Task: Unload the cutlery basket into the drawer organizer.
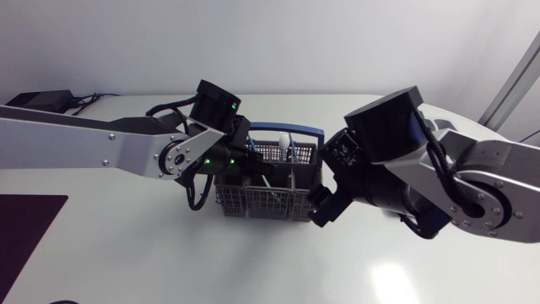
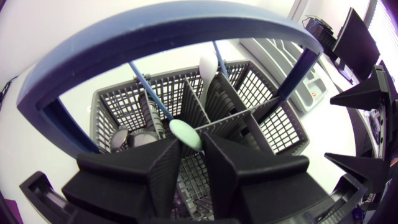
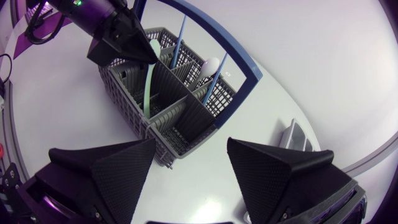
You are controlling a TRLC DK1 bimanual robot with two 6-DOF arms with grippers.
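Observation:
A grey mesh cutlery basket [image 1: 266,203] with a blue arched handle [image 2: 168,28] stands mid-table. My left gripper [image 1: 253,160] hangs over the basket under the handle, shut on the top end of a light green utensil [image 2: 186,134] that stands in a middle compartment [image 3: 147,87]. A white spoon [image 2: 208,62] and two blue-handled pieces [image 3: 214,78] stand in the far compartments. My right gripper [image 3: 189,168] is open and empty, close to the basket's right end [image 1: 325,207]. The grey drawer organizer [image 2: 311,93] lies to the right of the basket [image 3: 292,134].
A black box [image 1: 38,99] with cables sits at the table's back left. A dark purple mat [image 1: 25,228] lies at the front left. White tabletop stretches in front of the basket.

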